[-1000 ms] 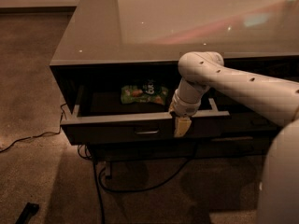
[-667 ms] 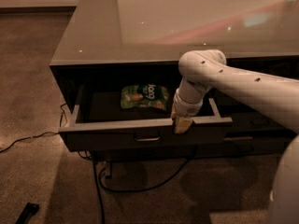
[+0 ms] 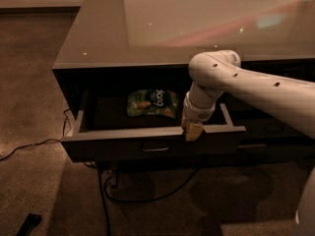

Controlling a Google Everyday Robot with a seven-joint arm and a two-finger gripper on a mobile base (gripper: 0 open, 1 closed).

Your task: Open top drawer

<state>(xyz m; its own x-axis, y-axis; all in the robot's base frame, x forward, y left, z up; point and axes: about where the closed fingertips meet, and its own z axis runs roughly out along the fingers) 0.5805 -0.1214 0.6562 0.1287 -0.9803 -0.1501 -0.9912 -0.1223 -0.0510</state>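
Well — tan jaws stand at the open, flat-fronted top drawer (image 3: 108, 146).

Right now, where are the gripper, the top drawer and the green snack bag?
gripper (image 3: 192, 130): camera view, tip, at drawer's front edge
top drawer (image 3: 108, 149): camera view, front panel
green snack bag (image 3: 152, 103): camera view, bag's middle

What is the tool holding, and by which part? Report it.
The tool rests on the drawer front's top edge, right of the handle; whether it grips that edge cannot be told.
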